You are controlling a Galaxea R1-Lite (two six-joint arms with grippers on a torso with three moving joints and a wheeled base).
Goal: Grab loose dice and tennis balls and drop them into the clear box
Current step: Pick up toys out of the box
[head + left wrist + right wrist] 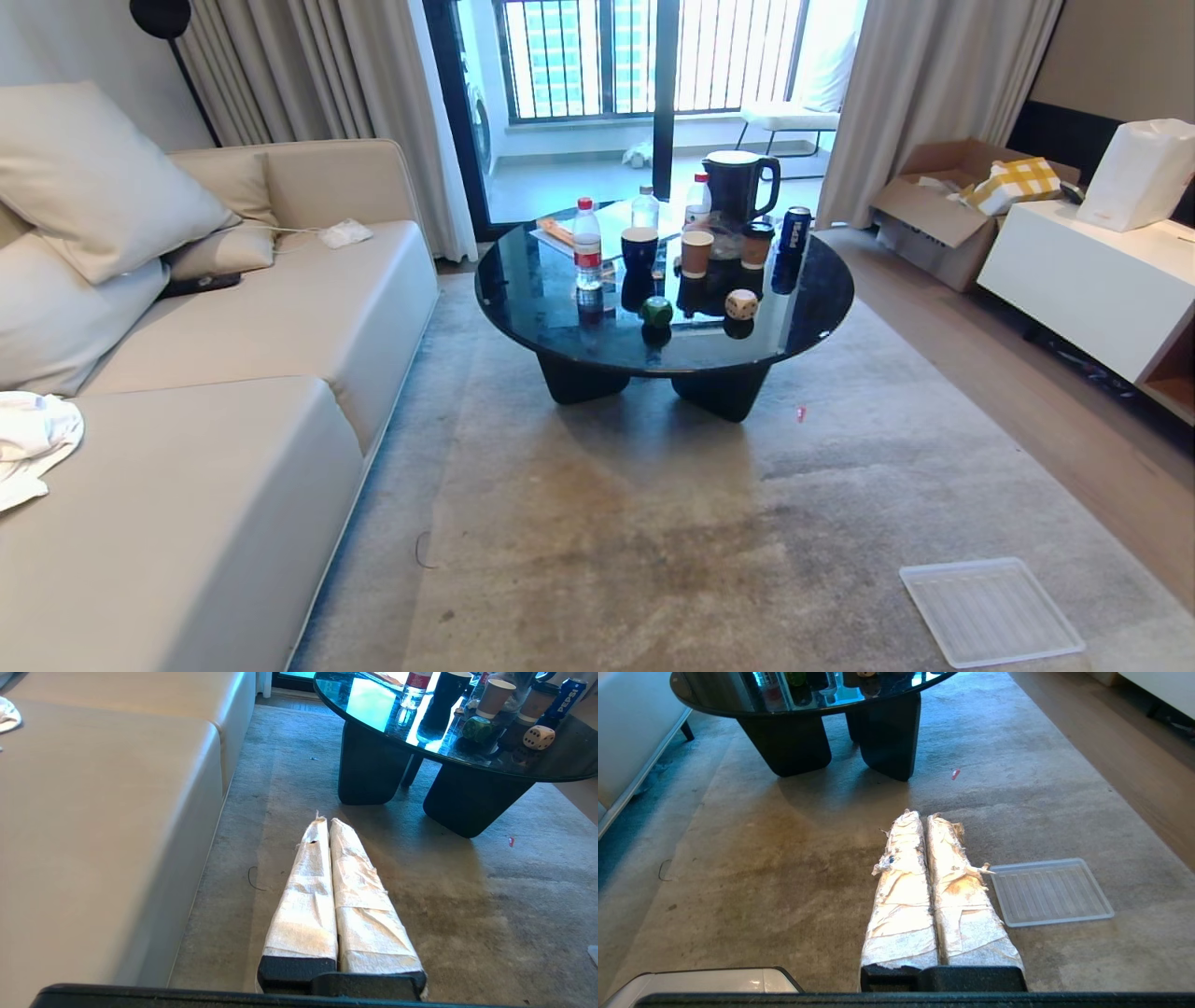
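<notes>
We are holding both sets of fingers pressed together with nothing between them: the left gripper [328,822] and the right gripper [922,814] are each pointing out over the carpet [653,523], well short of anything to pick up. Neither arm is showing in the head view.

The step in hand, as we judge it, is the approach. We are needing to close on the round black tabletop [523,289] first, then spread one pair of fingers wide before reaching in, since the dice are rounded and may roll on the glossy surface if nudged off-centre.

Ahead of the fingers, the dark green die [656,312] and the beige die [741,303] are sitting near the tabletop's front edge, apart from each other, in front of a row of cups, bottles and a can. The left wrist view is showing both up and to the side of the left fingers, well apart from them.

We are not seeing the clear box, the tennis balls or the other dice. Only the flat ribbed lid [990,611] is lying on the carpet, just beside the right fingers in the right wrist view.
</notes>
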